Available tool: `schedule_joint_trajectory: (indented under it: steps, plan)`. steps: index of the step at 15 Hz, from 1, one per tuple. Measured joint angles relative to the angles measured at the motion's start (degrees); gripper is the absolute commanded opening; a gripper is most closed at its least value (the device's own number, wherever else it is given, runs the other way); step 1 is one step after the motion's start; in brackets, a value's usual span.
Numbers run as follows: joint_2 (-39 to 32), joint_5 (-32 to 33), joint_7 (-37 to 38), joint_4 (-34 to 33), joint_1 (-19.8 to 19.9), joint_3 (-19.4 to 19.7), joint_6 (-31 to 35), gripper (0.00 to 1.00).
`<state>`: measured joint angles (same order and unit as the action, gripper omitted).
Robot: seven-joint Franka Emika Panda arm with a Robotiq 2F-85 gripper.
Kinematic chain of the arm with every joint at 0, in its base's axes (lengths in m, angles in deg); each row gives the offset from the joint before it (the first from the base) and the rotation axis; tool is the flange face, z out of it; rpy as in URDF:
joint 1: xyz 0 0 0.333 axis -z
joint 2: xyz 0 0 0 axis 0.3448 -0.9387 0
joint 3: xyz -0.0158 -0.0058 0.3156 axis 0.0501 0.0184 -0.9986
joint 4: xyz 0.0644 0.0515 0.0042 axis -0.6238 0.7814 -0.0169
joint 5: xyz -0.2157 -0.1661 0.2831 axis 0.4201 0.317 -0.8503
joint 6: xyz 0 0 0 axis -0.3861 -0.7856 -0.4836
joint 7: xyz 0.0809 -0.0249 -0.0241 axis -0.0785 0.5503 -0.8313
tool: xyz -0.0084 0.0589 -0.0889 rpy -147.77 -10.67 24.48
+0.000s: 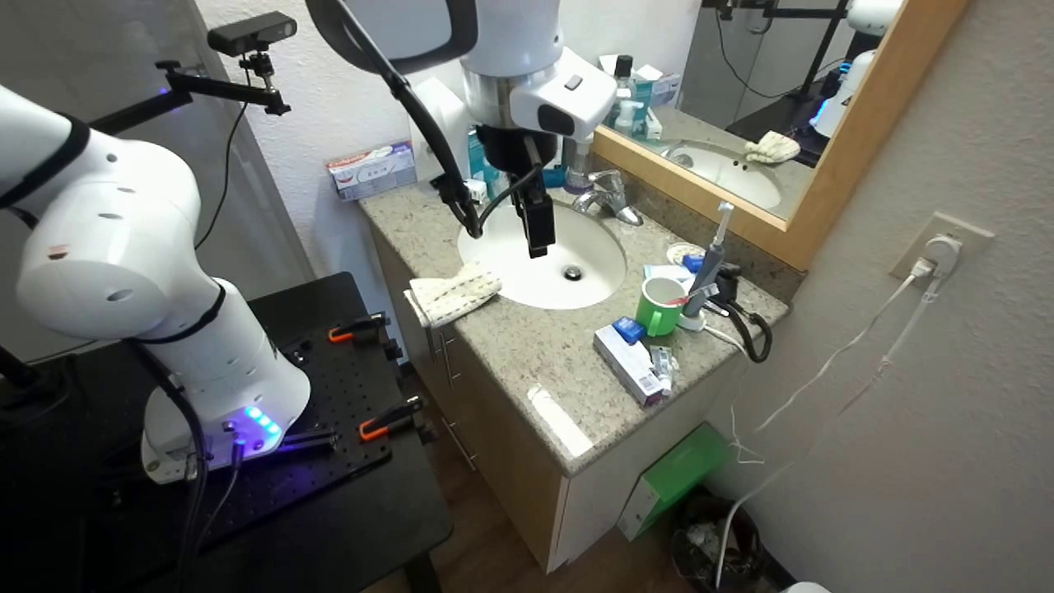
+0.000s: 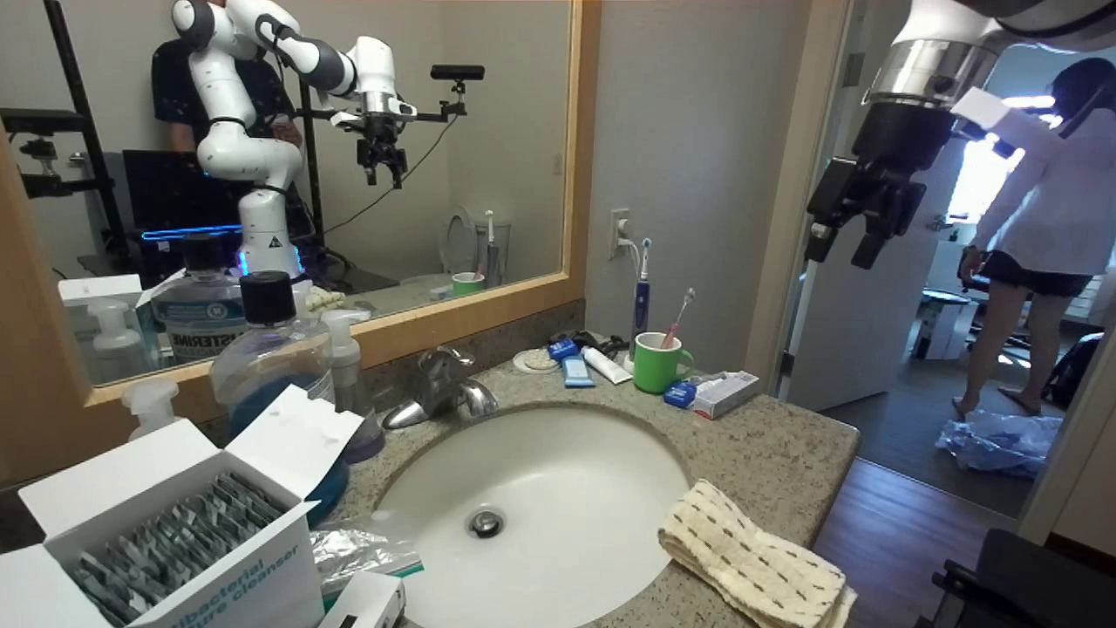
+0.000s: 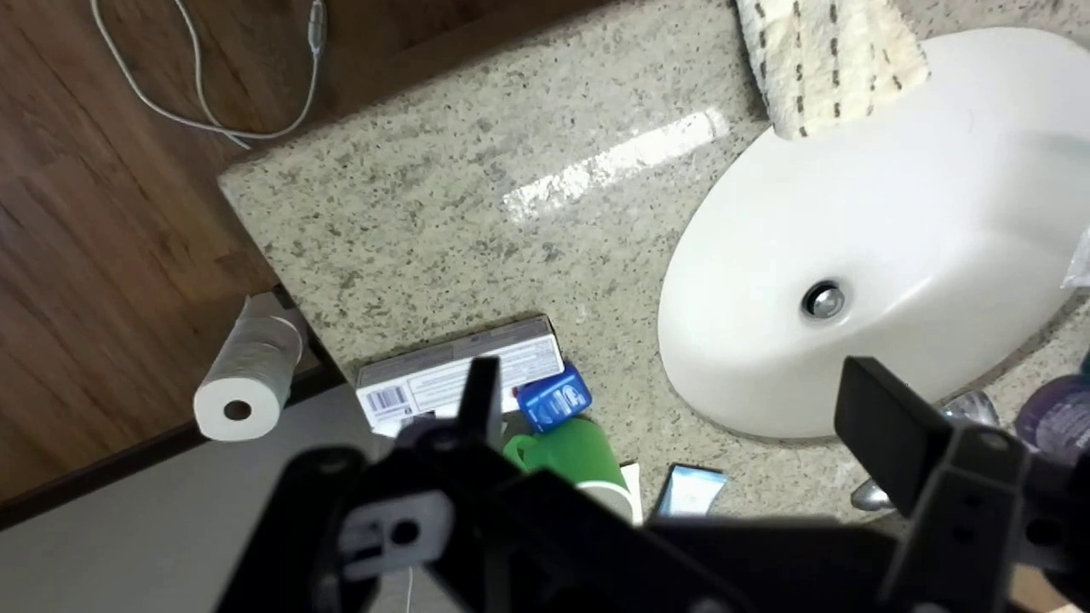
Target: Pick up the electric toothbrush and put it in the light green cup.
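One black tool (image 3: 673, 387), jaws spread wide, holding nothing, one slim blue electric toothbrush (image 2: 642, 298), standing upright just beside one round green white-lined cup (image 2: 656, 373), one speckled stone table (image 2: 758, 453) beneath both.

In an exterior view, the round green mug (image 2: 656, 368) is white inside, the slim electric toothbrush (image 2: 642, 301) dark-blue-handled; at three o'clock from the white oval sink (image 2: 593, 523), the folded cream cloth (image 2: 750, 551) bears dark dashed lines. The stone bench (image 2: 758, 452) is speckled beige.
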<state>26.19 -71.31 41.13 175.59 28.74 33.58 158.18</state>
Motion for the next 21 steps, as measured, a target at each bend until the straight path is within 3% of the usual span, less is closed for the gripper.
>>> schedule_joint_trajectory:
  steps: [5,14,17,21]
  plan:
    - [-5.7,-5.2,0.0,-2.3,-0.4,0.0,5.7,1.00]
    - [-18.2,-8.5,0.8,-2.9,-2.8,-2.5,29.3,1.00]
    - [-21.9,-4.8,6.5,-3.5,-2.7,-5.3,32.7,1.00]
    - [-22.9,-4.4,7.3,-4.1,-2.5,-5.9,33.1,1.00]
